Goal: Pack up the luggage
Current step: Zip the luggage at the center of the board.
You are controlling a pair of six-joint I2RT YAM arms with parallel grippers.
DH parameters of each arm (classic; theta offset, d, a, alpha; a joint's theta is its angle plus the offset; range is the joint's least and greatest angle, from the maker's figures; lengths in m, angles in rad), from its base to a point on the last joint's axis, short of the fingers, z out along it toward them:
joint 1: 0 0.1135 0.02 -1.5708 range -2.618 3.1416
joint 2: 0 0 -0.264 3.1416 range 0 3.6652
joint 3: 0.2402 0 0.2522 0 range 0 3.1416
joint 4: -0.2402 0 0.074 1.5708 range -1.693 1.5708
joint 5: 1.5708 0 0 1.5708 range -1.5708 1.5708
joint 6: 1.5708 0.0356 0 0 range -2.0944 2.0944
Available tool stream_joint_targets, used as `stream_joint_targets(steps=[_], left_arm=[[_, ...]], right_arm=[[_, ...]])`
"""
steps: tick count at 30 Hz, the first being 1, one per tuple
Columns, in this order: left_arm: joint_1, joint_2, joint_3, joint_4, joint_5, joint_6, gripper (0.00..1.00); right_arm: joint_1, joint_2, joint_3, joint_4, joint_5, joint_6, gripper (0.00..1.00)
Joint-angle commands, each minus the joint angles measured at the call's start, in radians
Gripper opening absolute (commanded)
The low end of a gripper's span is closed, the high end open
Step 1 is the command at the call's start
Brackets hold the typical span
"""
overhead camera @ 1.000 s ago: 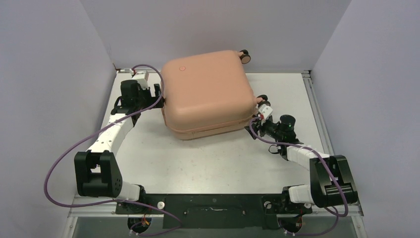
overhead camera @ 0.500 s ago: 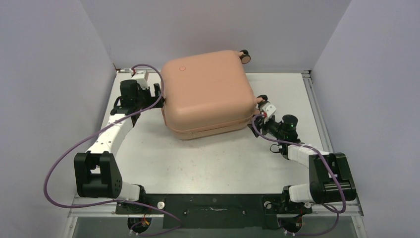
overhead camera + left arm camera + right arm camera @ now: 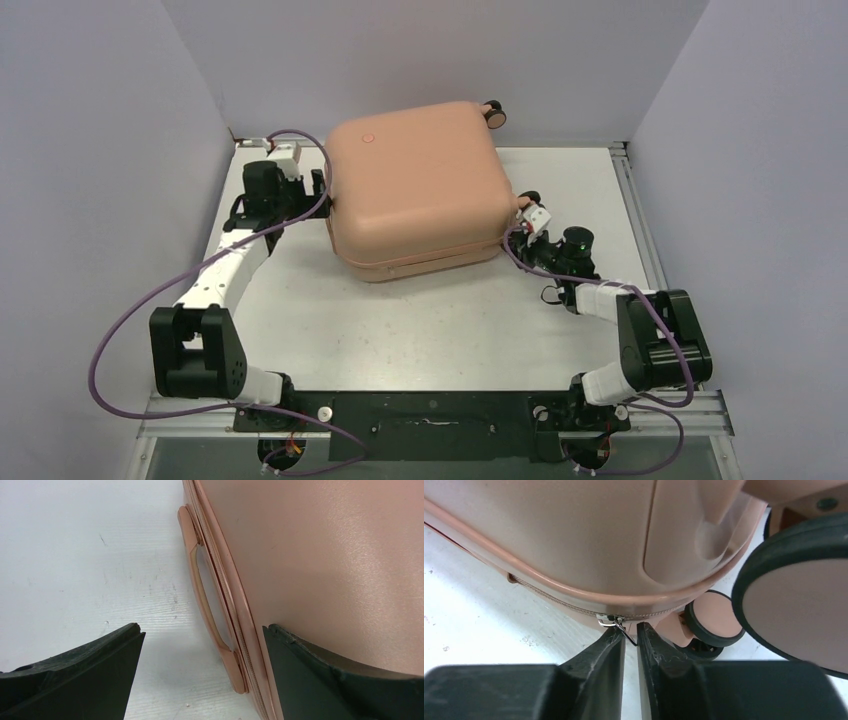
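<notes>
Right pincer (image 3: 630, 632) has been closed onto zipper pull (image 3: 610, 621) at luggage (image 3: 415, 190) wheel corner, likely for zipping; left pincer (image 3: 202, 629) is held spread beside handle (image 3: 216, 639), seemingly as brace.

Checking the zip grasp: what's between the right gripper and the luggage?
Right wrist view: only the metal zipper pull, hanging from the seam of the luggage into the narrow gap at the tips of the right gripper. Can't tell if it's pinched.

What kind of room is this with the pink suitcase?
Probably a robot testing booth, not a home: plain walls box in a white table, a left arm and a right arm are bolted on, flanking the luggage.
</notes>
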Motion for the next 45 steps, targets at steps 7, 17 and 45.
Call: stream_joint_targets(steps=[7,17,45], left_arm=[[0.014,0.147,0.054,0.020,-0.042,0.036,0.96],[0.015,0.216,0.078,-0.001,-0.046,0.037,0.96],[0.146,0.036,-0.149,0.218,0.055,-0.231,1.00]], right_arm=[[-0.018,-0.024,0.006,0.050,0.053,-0.050,0.05],[-0.090,-0.079,-0.003,0.016,0.139,-0.041,0.05],[-0.094,-0.037,0.035,-0.022,0.161,-0.012,0.05]])
